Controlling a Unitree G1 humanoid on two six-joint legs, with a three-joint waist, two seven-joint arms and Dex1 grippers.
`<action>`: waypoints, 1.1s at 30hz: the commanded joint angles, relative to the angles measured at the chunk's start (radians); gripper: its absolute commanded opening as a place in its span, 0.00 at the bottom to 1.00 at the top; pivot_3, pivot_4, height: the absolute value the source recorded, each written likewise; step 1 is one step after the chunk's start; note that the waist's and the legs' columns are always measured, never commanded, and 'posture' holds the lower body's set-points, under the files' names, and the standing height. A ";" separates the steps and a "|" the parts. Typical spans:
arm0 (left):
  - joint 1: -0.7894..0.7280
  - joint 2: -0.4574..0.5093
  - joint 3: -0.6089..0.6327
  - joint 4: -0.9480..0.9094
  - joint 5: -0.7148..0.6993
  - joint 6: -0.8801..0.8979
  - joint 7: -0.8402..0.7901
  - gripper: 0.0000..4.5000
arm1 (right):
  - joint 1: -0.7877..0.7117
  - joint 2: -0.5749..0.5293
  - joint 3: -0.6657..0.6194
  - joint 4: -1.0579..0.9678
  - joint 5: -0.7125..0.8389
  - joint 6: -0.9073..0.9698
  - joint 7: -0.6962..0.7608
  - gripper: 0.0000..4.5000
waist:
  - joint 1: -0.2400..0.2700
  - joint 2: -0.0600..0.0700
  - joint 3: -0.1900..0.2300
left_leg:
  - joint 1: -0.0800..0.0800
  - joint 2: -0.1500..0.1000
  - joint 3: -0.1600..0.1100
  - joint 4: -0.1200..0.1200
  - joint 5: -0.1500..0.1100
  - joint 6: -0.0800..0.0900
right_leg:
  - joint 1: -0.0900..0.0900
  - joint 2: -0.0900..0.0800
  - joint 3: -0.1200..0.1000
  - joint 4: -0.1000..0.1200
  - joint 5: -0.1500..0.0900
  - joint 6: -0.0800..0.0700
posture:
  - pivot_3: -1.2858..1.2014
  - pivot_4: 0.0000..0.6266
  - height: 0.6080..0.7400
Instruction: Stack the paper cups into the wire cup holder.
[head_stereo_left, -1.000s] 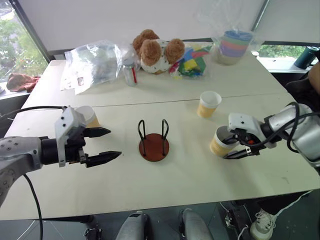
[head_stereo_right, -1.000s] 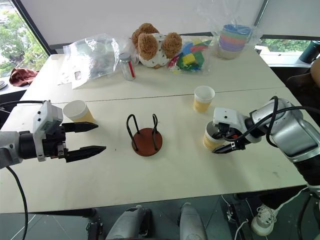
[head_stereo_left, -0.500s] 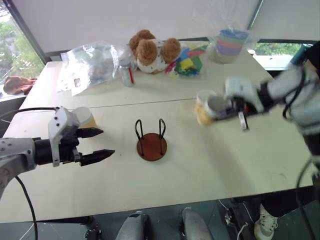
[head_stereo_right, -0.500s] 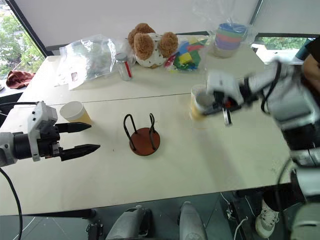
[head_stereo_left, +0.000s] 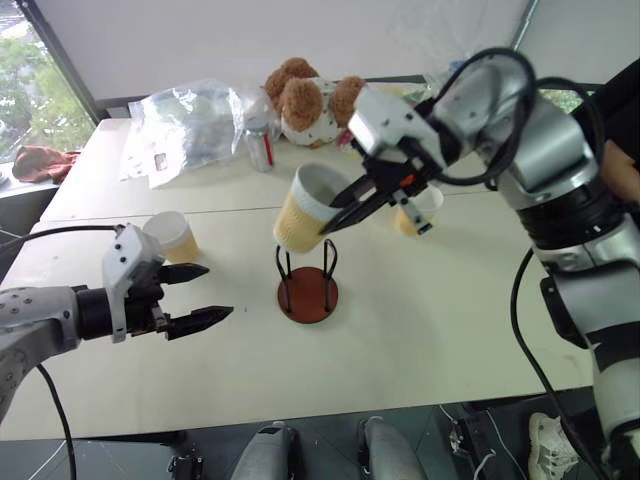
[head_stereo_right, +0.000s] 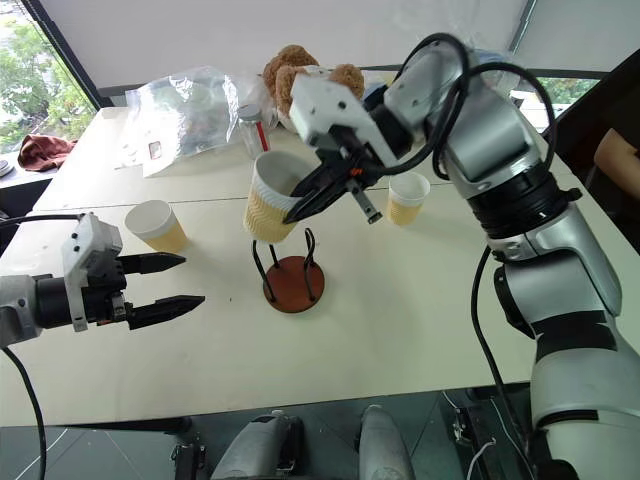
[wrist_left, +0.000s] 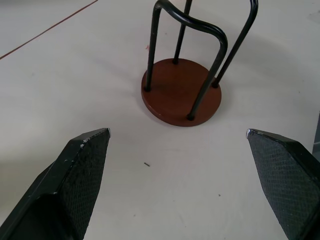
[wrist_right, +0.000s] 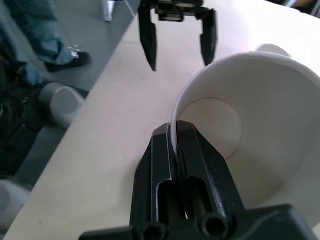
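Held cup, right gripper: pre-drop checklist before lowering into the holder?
1. Grip: right gripper pinches the held cup by its rim, one finger inside. ok
2. Cup upright: it hangs tilted. not ok
3. Cup above the wire cup holder: over it, centring uncertain. cannot tell
4. Holder empty: bare base. ok
5. Left gripper clear of the holder: open, apart from it. ok
6. Other cups out of the path: one on the left, one on the right. ok
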 joint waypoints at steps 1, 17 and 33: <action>0.008 -0.003 0.057 -0.041 -0.025 0.011 0.022 1.00 | -0.034 -0.013 0.068 0.011 0.024 -0.081 0.002 0.00 | -0.002 0.000 0.000 | 0.000 0.000 0.000 0.000 0.000 0.000 | 0.000 0.000 0.000 0.000 0.000 0.000 | 0.52 0.24 1.00; 0.009 -0.044 0.072 -0.058 -0.078 0.011 0.106 1.00 | -0.095 0.030 0.239 0.210 -0.012 -0.283 0.002 0.52 | -0.005 0.000 0.000 | 0.000 0.000 0.000 0.000 0.001 -0.002 | -0.001 0.001 -0.001 0.001 0.000 0.000 | 0.52 0.24 1.00; -0.131 0.045 0.119 -0.010 -0.202 0.061 0.083 1.00 | -0.059 -0.074 0.004 0.701 -0.405 -0.362 -0.187 0.62 | -0.005 0.000 0.000 | 0.000 -0.001 0.001 0.000 0.001 -0.002 | 0.000 0.001 -0.001 0.000 0.000 0.000 | 0.52 0.24 1.00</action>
